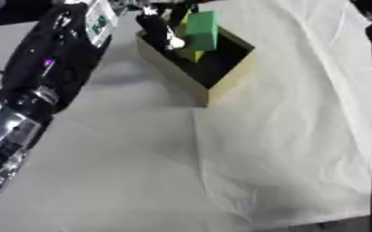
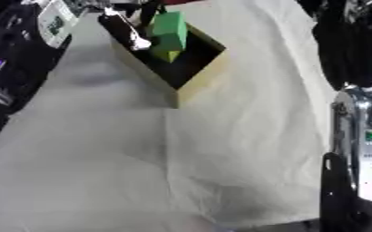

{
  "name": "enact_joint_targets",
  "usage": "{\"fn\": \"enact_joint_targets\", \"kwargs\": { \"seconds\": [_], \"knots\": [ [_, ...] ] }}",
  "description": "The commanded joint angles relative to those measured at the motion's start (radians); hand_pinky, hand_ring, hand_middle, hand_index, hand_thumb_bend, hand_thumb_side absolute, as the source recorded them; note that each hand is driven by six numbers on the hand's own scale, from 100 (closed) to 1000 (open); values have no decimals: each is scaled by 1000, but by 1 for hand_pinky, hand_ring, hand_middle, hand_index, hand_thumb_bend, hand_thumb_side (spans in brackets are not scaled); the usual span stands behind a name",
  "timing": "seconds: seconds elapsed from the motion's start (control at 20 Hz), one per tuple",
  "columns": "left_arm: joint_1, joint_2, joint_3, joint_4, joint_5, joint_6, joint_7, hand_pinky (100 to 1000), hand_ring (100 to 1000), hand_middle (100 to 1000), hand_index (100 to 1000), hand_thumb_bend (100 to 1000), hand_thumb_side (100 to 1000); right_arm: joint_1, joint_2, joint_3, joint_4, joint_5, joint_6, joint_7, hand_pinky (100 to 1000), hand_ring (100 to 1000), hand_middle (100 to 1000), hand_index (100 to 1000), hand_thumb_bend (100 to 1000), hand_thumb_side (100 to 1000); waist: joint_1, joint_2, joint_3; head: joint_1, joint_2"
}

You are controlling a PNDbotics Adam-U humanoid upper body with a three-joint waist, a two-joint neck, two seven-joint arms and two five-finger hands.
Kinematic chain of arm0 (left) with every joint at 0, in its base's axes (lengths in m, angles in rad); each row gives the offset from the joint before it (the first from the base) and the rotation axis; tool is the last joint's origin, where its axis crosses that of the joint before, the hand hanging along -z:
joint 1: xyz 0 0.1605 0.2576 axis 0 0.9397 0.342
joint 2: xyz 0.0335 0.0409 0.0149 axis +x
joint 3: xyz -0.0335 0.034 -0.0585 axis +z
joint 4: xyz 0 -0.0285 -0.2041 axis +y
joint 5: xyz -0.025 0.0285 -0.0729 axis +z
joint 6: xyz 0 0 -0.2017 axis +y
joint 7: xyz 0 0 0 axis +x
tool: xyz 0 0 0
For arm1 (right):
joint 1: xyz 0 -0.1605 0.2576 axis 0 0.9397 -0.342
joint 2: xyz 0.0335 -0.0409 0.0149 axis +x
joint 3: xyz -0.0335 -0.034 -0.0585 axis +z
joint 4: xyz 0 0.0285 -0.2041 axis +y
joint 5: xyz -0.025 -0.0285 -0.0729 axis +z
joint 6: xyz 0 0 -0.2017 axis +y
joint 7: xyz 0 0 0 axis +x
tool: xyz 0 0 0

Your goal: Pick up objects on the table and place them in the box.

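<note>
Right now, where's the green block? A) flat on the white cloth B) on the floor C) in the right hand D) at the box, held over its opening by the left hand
D: the green block sits over the dark opening of the box, with the left hand on it.

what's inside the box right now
A green block held by the left hand above a yellow-green piece, over the box. The floor beneath them is hidden.
</note>
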Motion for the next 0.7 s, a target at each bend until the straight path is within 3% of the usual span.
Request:
{"fn": "enact_joint_targets", "kwargs": {
  "seconds": [0.05, 0.15, 0.45, 0.5, 0.7],
  "knots": [
    [-20, 1, 15, 29, -50, -8, 11, 452, 590, 466, 617, 100, 516, -14, 0, 2, -21, -8, -1, -2, 794, 794, 591, 722, 100, 997, -4, -15, -1, 2, -7],
    [-18, -6, 21, 49, -70, -10, 20, 449, 589, 466, 620, 100, 604, -13, 1, 2, -21, -9, -1, -4, 794, 794, 590, 720, 100, 996, -4, -15, -2, 3, -8],
    [-19, -17, 31, 78, -89, -22, 39, 448, 589, 466, 620, 100, 608, -14, 1, 2, -21, -10, 0, -6, 794, 794, 590, 720, 100, 996, -5, -15, -3, 2, -9],
    [-17, -18, 31, 80, -91, -24, 40, 488, 632, 513, 690, 195, 839, -14, 1, 1, -21, -10, 0, -7, 793, 794, 589, 719, 100, 997, -4, -14, -4, 2, -7],
    [-12, -19, 30, 74, -97, -37, 49, 494, 646, 530, 712, 261, 904, -12, 1, 1, -21, -11, 3, -10, 793, 794, 589, 719, 100, 997, -3, -16, -5, 2, -5]
  ]
}}
